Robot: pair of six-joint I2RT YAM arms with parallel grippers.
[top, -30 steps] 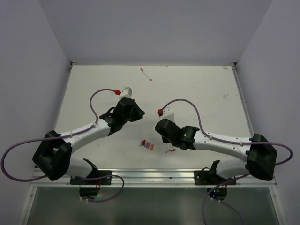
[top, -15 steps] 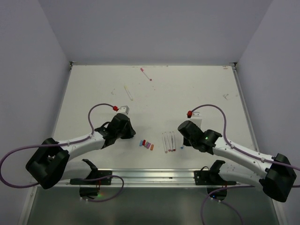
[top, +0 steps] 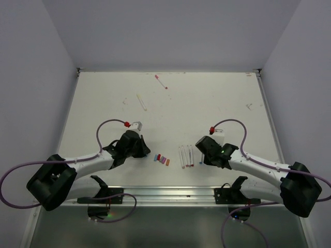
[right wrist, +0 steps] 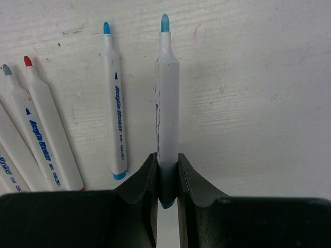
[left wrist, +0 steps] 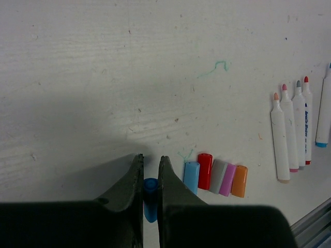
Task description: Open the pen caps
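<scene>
My left gripper [left wrist: 150, 164] is shut on a dark blue pen cap [left wrist: 150, 199], low over the table. Just to its right, several more pen caps lie side by side: light blue [left wrist: 191, 176], red [left wrist: 205, 171], grey, pink and orange [left wrist: 239, 181]. In the top view they form a short row [top: 162, 159] right of the left gripper [top: 146, 152]. My right gripper [right wrist: 167, 157] is shut on a white pen [right wrist: 167, 98] with a bare light-blue tip. That pen points away along the table, beside the uncapped pens [right wrist: 115, 103] [top: 186, 156].
Two more pens lie far back on the table, one yellow [top: 141, 101] and one with a red tip [top: 161, 81]. A metal rail [top: 165, 194] runs along the near edge. Walls close in the table on the left, right and back.
Both arms have drawn back toward the near edge. The left gripper came down beside the row of caps. The right gripper swung right off the pens and settled beside them.
</scene>
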